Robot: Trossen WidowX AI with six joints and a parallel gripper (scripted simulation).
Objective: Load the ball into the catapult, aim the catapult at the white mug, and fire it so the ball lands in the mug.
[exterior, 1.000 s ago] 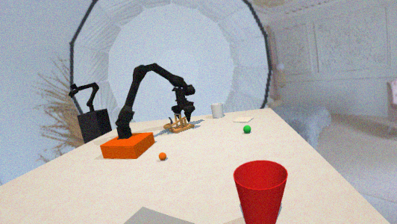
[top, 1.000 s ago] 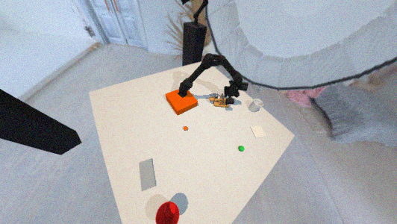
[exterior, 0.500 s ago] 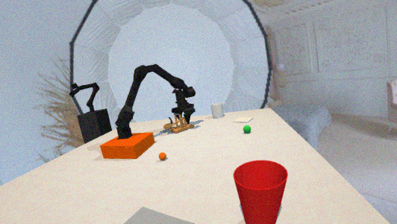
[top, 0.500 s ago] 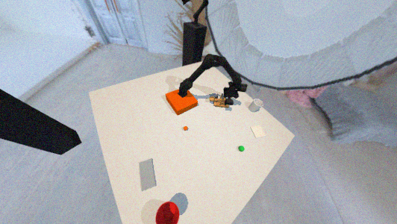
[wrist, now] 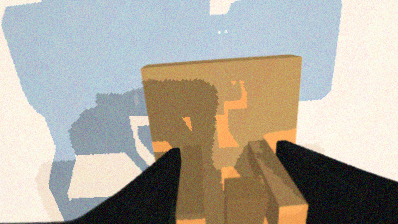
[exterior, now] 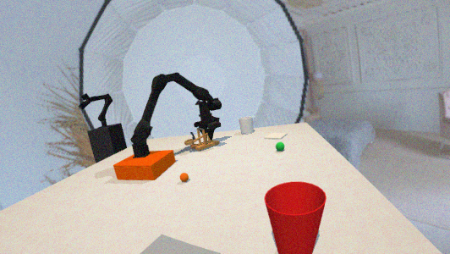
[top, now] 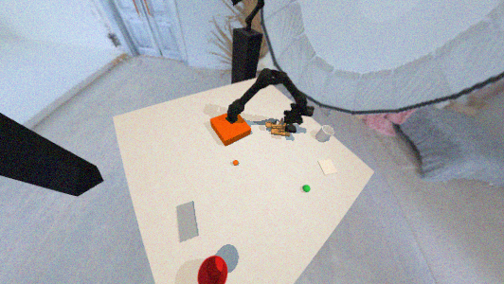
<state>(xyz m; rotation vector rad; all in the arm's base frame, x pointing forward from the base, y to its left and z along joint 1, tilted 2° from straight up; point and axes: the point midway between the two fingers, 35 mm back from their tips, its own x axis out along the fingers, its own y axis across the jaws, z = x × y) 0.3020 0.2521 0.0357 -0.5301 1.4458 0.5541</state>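
Observation:
The wooden catapult (top: 280, 133) (exterior: 205, 145) (wrist: 270, 90) stands on the table beyond the orange base. My gripper (top: 290, 128) (exterior: 207, 136) (wrist: 228, 152) is shut on the catapult's frame, with one black finger on each side of its upright wooden parts. The flat end of the catapult's base reaches past the fingertips in the wrist view. The white mug (top: 324, 133) (exterior: 246, 125) stands upright a little beyond the catapult, near the table edge. An orange ball (top: 235, 162) (exterior: 183, 177) and a green ball (top: 306, 188) (exterior: 280, 146) lie on the table, apart from the catapult. The catapult's cup is too small to judge.
The arm rises from an orange base block (top: 229, 135) (exterior: 134, 171). A pale square tile (top: 327, 167) (exterior: 276, 135) lies near the mug. A grey flat panel (top: 188, 221) (exterior: 178, 246) and a red cup (top: 212, 272) (exterior: 295, 224) are at the opposite end of the table.

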